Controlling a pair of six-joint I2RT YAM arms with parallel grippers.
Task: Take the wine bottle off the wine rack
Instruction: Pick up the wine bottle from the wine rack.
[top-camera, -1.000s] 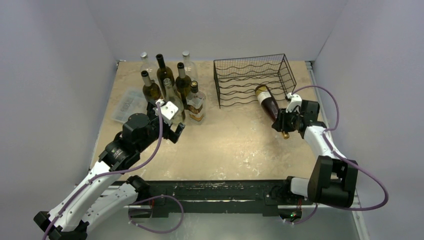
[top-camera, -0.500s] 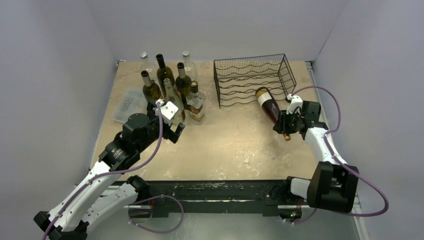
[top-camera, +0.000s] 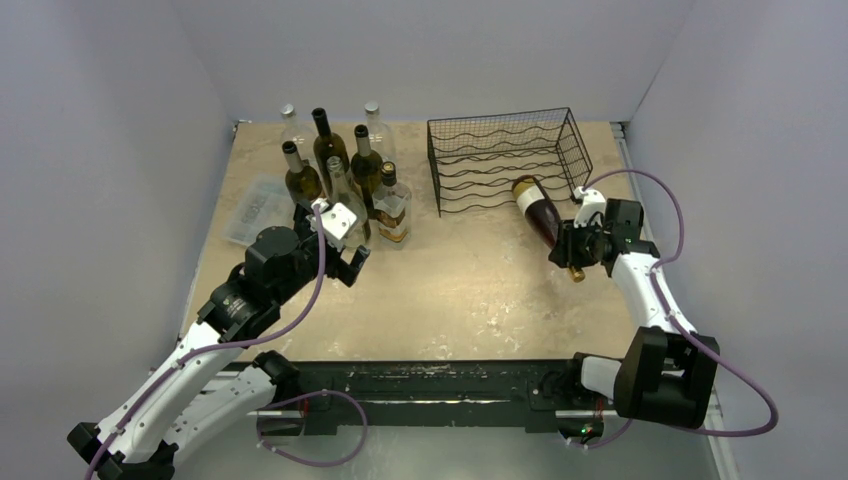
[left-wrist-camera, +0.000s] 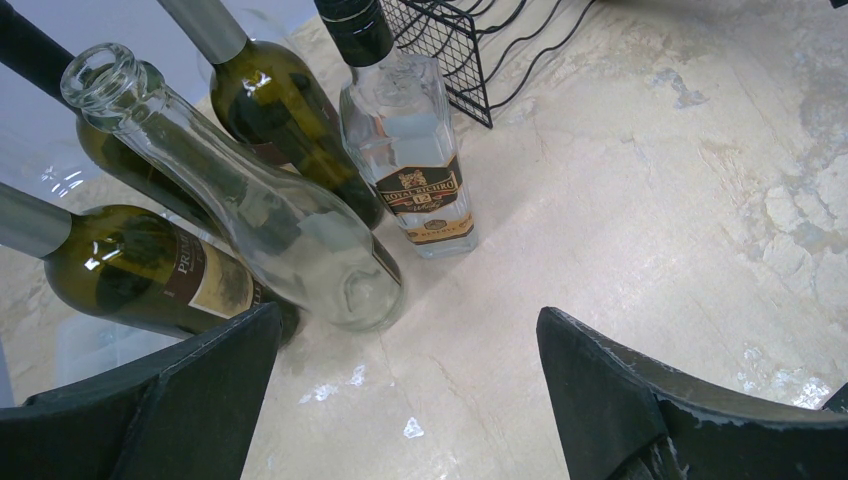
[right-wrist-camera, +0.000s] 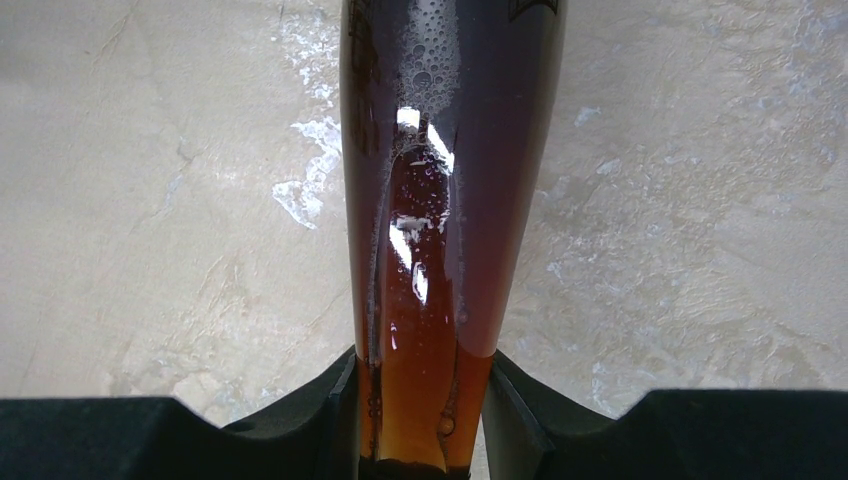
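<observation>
Gripping 1 wine bottle (top-camera: 540, 212), right gripper (top-camera: 570, 249); 1 rack (top-camera: 500, 160), 7 bottles (top-camera: 366, 166).

Seven upright bottles stand clustered on the far left of the beige marbled table (top-camera: 470, 290). Nearest is a square clear spirit bottle (left-wrist-camera: 415, 170) with a black cap and a black-and-gold label. Just left of it stands an uncapped clear glass bottle (left-wrist-camera: 250, 205), then a green bottle (left-wrist-camera: 150, 265) with a silver capsule. A clear plastic compartment box (top-camera: 257, 205) lies left of the cluster.
</observation>
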